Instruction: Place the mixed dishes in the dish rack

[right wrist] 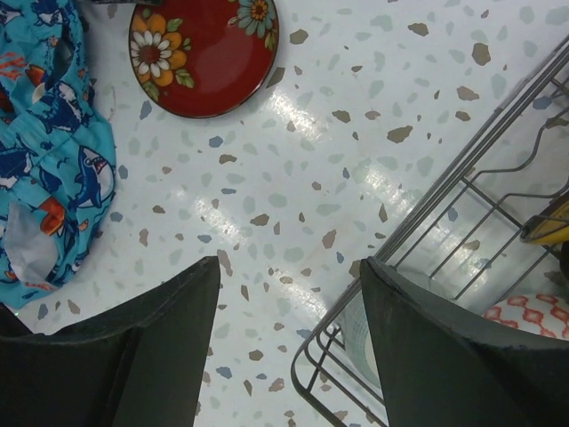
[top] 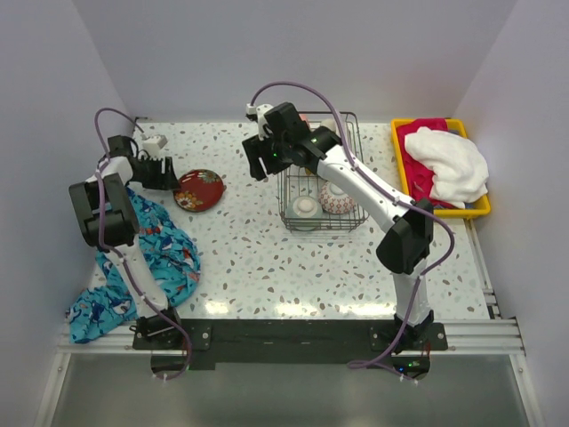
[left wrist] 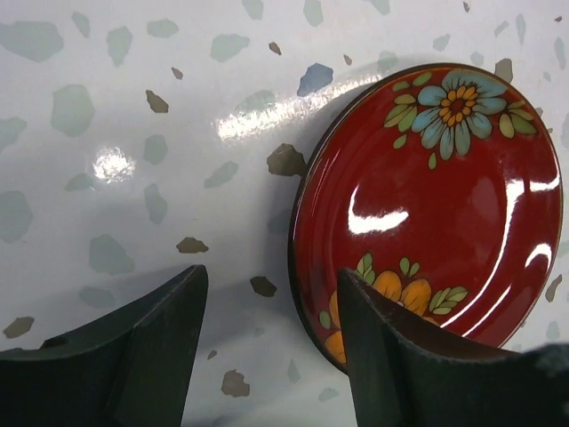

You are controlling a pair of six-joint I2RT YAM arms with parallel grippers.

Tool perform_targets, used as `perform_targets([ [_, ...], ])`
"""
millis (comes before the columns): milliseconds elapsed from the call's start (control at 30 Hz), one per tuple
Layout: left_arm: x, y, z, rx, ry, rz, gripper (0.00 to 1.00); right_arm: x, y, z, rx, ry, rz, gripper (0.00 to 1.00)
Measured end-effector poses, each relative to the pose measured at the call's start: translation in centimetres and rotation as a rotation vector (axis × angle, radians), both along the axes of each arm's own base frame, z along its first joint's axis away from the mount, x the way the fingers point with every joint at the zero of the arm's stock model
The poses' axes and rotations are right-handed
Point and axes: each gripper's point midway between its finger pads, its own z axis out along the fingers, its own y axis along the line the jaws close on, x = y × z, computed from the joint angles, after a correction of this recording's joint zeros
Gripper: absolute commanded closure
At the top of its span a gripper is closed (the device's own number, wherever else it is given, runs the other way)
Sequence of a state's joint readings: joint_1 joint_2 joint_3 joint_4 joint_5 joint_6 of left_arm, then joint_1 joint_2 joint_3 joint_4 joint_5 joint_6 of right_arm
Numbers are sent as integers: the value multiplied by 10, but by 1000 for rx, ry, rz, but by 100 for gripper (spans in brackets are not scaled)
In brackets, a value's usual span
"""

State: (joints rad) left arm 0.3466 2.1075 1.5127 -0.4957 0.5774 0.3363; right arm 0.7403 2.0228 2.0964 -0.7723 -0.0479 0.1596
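Glossy red flowered plate (left wrist: 427, 213), round with no long axis, lies face-up at nine o'clock from the dish rack (top: 293, 187), left gripper (left wrist: 271, 285) spread over its rim, right gripper (right wrist: 289, 267) spread, empty.

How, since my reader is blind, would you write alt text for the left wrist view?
A glossy red plate with painted flowers lies on a white speckled table. The left gripper stands open at the bottom, one dark finger on either side of the plate's rim.
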Motion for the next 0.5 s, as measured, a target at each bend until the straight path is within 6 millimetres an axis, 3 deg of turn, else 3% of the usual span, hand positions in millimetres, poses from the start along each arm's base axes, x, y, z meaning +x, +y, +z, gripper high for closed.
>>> perform_targets([
  [67,2,-3,-1,-22,-1,-10,44,-1,0,-3,-4,6,5,32],
  [200,5,-9,-4,-67,3,-30,66,-1,-2,-7,-13,11,9,32],
  [333,7,-20,-6,-132,4,-65,73,2,-4,-10,-22,10,12,32],
  [400,5,-24,-6,-154,9,-82,87,3,-4,-14,-25,17,18,32],
  [500,3,-32,-4,-204,19,-100,100,8,-5,-29,-43,38,25,32],
])
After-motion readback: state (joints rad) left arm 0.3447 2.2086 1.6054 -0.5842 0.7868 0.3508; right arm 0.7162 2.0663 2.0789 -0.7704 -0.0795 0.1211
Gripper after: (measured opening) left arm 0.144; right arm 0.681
